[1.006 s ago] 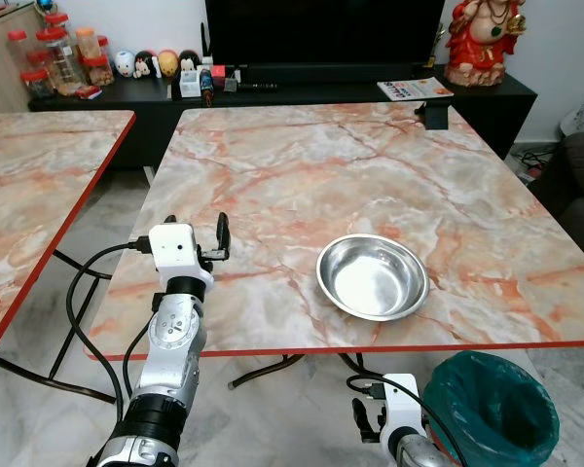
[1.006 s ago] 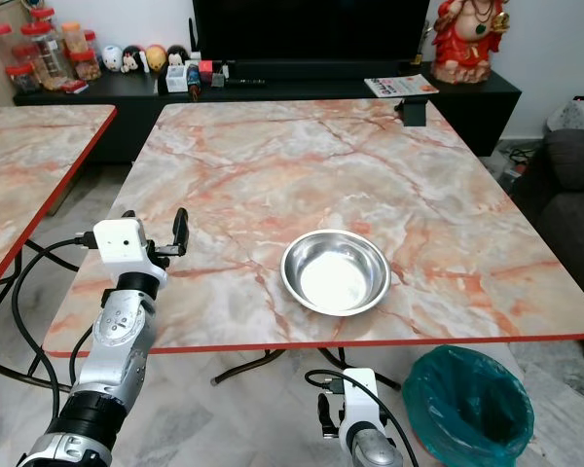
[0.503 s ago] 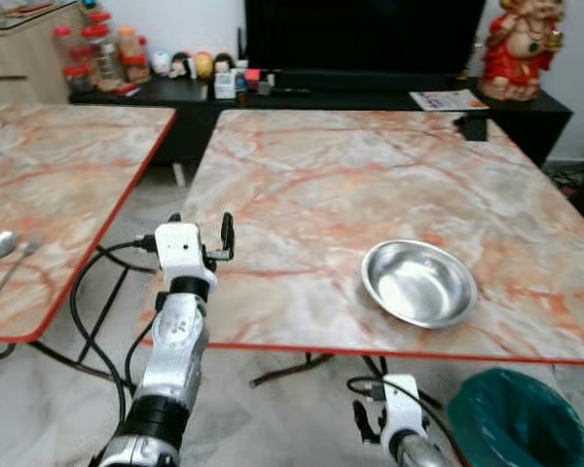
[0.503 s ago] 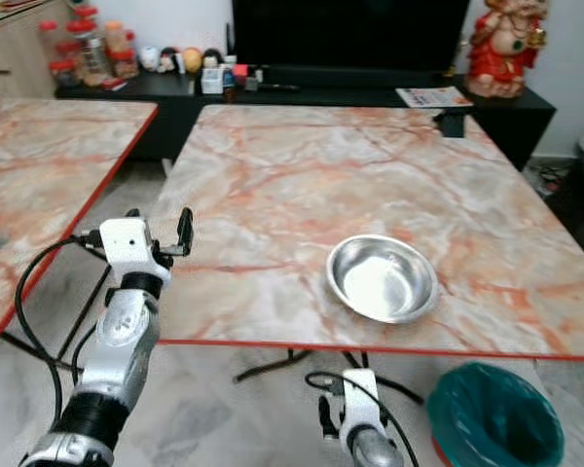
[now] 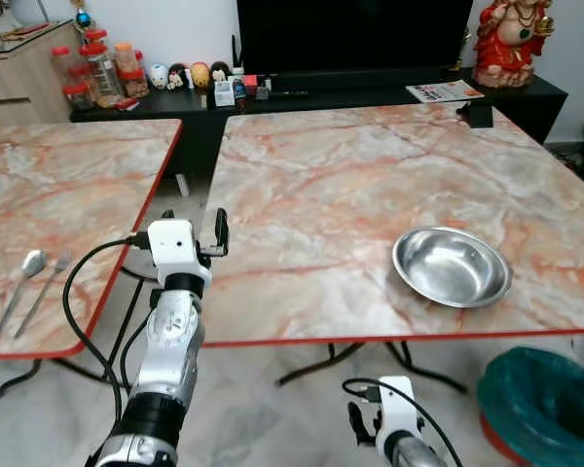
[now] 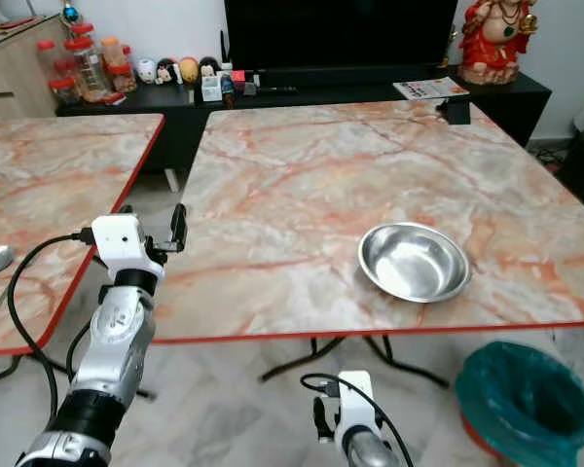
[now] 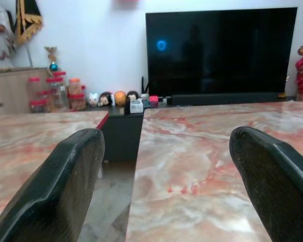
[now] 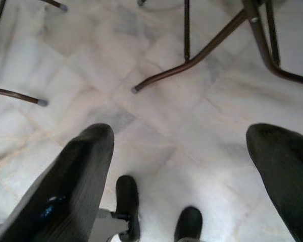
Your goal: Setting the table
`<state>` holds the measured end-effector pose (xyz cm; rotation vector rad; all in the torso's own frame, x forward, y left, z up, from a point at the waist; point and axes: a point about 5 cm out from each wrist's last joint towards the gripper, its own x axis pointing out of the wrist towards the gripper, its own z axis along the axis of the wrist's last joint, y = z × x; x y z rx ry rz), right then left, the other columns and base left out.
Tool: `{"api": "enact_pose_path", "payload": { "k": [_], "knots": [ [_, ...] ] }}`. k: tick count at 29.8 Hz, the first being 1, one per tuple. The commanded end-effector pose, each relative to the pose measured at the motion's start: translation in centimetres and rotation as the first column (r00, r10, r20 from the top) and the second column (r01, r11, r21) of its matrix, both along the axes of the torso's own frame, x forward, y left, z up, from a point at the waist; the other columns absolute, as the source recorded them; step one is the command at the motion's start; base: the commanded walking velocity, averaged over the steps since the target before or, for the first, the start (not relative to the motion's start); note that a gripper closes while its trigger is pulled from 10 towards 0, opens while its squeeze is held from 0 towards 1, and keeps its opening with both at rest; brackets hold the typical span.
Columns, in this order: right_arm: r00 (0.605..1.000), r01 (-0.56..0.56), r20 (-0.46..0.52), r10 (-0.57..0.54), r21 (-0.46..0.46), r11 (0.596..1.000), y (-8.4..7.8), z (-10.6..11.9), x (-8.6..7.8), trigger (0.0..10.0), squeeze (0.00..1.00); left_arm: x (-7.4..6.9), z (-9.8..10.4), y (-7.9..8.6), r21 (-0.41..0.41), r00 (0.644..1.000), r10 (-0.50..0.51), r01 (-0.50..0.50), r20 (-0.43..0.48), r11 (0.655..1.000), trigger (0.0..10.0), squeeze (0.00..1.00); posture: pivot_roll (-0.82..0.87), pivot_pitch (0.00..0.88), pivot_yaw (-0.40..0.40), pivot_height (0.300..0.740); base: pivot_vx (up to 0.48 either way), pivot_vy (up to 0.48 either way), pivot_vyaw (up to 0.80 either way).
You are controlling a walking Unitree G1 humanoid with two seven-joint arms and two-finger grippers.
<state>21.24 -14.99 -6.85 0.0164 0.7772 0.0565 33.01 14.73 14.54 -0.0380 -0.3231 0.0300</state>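
Two marble surfaces, a floor gap running between them. Left end effector [image 5: 195, 226] is hovering in that gap, fingers spread wide, carrying nothing; right end effector [image 8: 179, 166] is hanging low, also spread and carrying nothing. Steel bowl [image 5: 452, 266] is sitting near the right surface's [image 5: 311, 185] front edge; spoon [image 5: 24, 274] and fork [image 5: 45, 287] are lying on the left surface [image 5: 68, 195]. Risk: arm clipping a red edge while crossing.

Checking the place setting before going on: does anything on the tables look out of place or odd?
Nothing is spilled or damaged. The steel bowl sits alone near the right table's front edge, while the spoon and fork lie on the left table, apart from it. Both pincers hold nothing.
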Motion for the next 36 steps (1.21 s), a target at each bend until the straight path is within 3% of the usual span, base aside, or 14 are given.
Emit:
{"api": "enact_pose_path", "payload": {
  "k": [1,36],
  "knots": [
    [1.0,0.001,0.002,-0.001,0.002,1.0,0.09,0.06,0.11,10.0,0.0,0.0,0.29,0.06,0.011,1.0,0.001,-0.001,0.01,1.0,10.0,0.0,0.06,0.0,0.069,0.736,0.0,0.296,0.0],
    [1.0,-0.001,0.004,0.001,0.007,1.0,0.27,0.11,0.22,10.0,0.0,-0.2,0.55,0.2,0.029,1.0,-0.005,0.005,0.016,1.0,10.0,0.0,0.07,0.0,0.069,0.736,0.0,0.296,0.0]
  ]
}}
